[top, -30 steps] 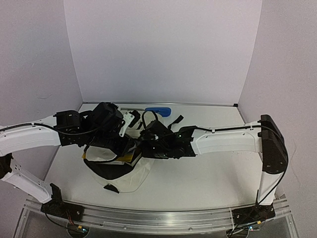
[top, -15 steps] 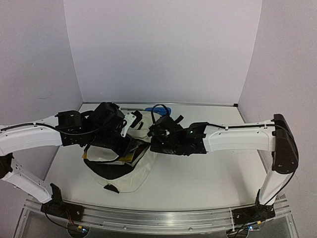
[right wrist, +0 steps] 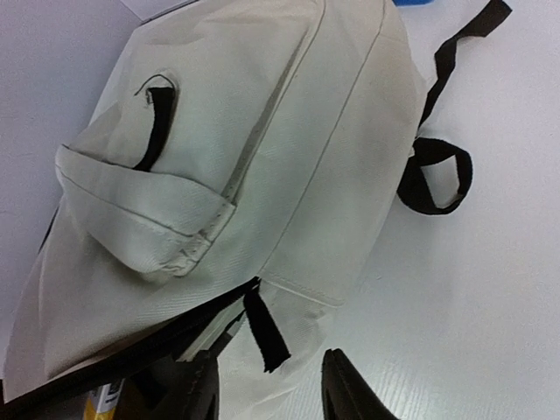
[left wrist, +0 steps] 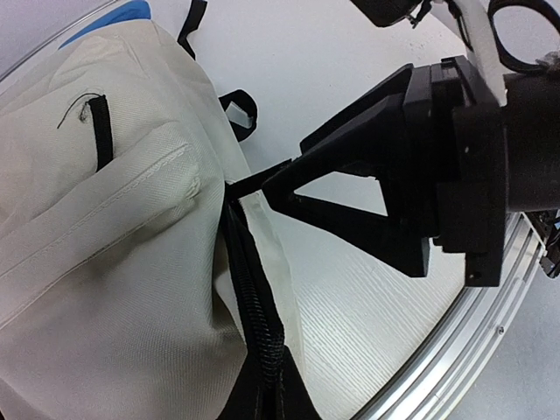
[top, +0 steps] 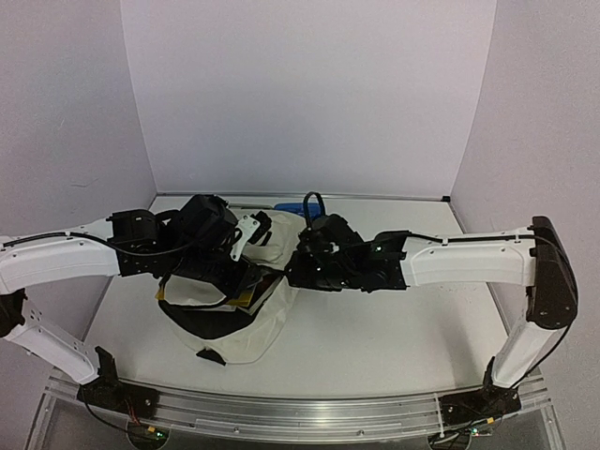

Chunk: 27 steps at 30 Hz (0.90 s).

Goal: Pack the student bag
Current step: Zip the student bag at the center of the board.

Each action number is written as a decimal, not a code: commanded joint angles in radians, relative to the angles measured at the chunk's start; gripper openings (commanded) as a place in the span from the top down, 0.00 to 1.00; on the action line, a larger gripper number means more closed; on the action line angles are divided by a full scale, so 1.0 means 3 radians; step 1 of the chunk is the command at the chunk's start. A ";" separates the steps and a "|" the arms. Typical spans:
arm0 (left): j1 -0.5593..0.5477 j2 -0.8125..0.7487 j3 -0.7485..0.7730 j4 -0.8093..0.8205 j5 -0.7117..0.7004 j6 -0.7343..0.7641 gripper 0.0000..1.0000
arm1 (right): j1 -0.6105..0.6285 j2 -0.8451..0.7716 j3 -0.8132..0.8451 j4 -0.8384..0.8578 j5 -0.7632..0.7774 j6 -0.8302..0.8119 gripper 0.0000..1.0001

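Note:
The student bag (top: 234,342) lies on the table between both arms, cream fabric with a black zipper (left wrist: 255,324) and black straps (right wrist: 435,179). Its mouth gapes toward the left arm, showing dark lining and a yellow item (right wrist: 101,398) inside. My left gripper (top: 246,277) is shut on the bag's zipper edge, holding the opening. My right gripper (right wrist: 269,360) hovers just off the bag's right side with its fingers (right wrist: 350,389) apart. The black zipper pull tab (right wrist: 267,332) hangs loose above the gap, with nothing gripping it.
A blue flat object (top: 298,206) lies behind the bag near the back wall, mostly hidden. The right gripper's black body (left wrist: 420,175) sits close beside the bag. The metal rail (top: 300,412) runs along the near table edge. White walls enclose the back and sides.
The right arm has drawn back to the right, away from the bag's mouth, and its jaws have widened. The bag's cream top now shows more. The left arm has held still.

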 commanded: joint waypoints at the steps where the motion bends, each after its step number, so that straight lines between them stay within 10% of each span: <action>1: 0.0012 0.0032 0.0052 0.0193 0.0067 -0.0044 1.00 | -0.0116 -0.0304 -0.0230 0.0619 -0.0566 -0.0087 0.51; 27: 0.0011 0.0148 0.0130 0.0131 0.0169 -0.0037 1.00 | -0.0280 0.0081 -0.0247 0.0883 -0.0871 0.0123 0.59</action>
